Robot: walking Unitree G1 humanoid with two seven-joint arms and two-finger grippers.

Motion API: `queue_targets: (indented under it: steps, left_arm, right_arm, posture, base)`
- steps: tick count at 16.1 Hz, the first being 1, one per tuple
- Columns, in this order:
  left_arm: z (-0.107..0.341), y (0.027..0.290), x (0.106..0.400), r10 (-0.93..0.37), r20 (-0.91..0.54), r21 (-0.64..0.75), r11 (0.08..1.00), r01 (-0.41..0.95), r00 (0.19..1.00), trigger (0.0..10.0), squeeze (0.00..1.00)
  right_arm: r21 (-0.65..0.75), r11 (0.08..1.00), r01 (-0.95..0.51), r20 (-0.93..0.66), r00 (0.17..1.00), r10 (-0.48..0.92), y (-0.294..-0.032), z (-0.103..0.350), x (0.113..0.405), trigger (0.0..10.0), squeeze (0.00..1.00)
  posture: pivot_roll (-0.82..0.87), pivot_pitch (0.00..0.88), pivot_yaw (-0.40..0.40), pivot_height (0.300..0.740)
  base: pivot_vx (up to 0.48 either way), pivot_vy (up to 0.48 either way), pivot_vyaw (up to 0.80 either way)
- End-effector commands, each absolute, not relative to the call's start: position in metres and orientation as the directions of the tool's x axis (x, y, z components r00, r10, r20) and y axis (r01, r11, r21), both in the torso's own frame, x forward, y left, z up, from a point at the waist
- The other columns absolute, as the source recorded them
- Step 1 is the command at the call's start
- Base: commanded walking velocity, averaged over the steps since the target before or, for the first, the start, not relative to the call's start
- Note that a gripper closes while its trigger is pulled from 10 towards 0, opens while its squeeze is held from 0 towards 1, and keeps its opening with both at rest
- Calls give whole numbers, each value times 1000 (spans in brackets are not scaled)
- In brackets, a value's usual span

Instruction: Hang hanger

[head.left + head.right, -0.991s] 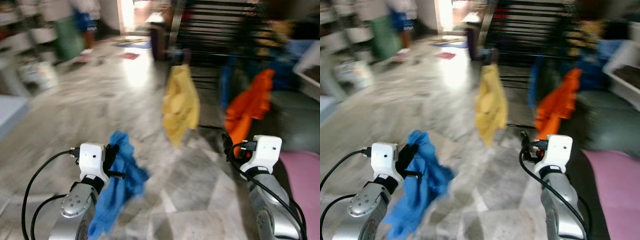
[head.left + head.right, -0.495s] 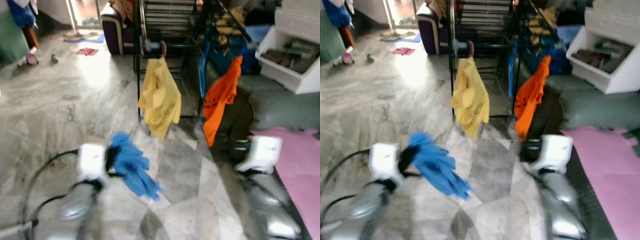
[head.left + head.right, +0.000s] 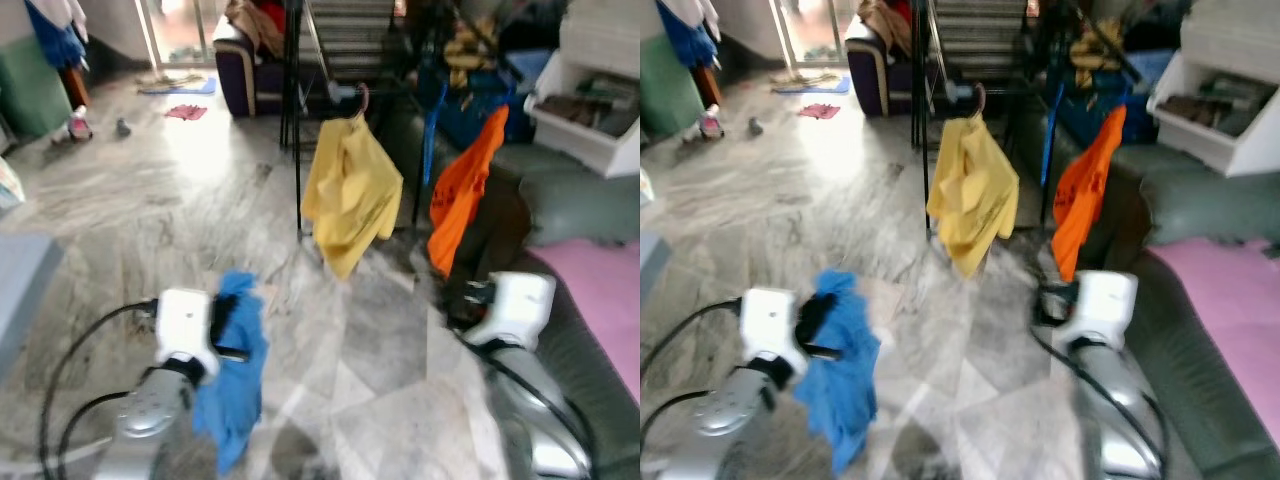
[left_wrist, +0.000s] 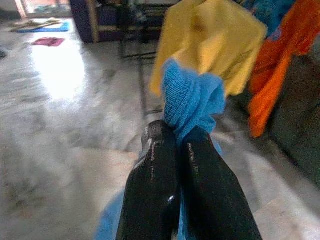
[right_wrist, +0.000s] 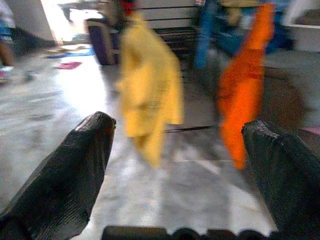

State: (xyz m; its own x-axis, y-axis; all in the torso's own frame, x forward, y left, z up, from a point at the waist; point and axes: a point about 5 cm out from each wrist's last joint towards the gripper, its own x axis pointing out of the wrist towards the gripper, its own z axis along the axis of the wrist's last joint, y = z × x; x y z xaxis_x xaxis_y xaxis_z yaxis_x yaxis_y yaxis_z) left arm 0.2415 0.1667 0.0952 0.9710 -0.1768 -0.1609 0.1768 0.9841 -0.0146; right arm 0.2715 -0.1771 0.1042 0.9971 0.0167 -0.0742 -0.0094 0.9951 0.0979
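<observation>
The blue cloth (image 3: pixel 236 385) could slip or drag on the floor, since the left gripper (image 4: pixel 175 137) pinches only a small bunched fold and the rest dangles limp. The right gripper (image 5: pixel 175 145) is spread wide, empty, facing the yellow shirt (image 3: pixel 350 195) on the rack (image 3: pixel 300 110).

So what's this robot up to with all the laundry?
It is carrying a blue garment pinched in its left gripper, whose fingers are shut on the cloth. Its right gripper is open and holds nothing. Ahead stands a dark drying rack, where a yellow shirt hangs on a hanger and an orange garment hangs beside it. The blue one is not yet hung.
</observation>
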Motion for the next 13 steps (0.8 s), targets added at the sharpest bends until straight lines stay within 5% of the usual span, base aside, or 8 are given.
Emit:
queue_targets:
  steps: [1, 10, 13]
  left_arm:
    - [100, 160, 244, -187, -137, -10, 982, 187, 973, 10000, 0]
    - [98, 164, 242, -166, -106, -10, 986, 166, 980, 10000, 0]
    - [92, 184, 237, -65, -103, -9, 998, 64, 993, 10000, 0]
  right_arm:
    - [82, 996, 16, -54, 998, -12, -186, 110, 273, 10000, 0]
    - [64, 998, 15, -91, 996, -9, -186, 104, 266, 10000, 0]
    - [-71, 996, -47, -58, 997, 43, -183, 104, 252, 10000, 0]
  posture:
    - [48, 54, -36, 740]
    - [39, 53, -32, 740]
    - [28, 56, -31, 740]
  base:
    - [0, 0, 0]
    - [0, 0, 0]
    - [0, 0, 0]
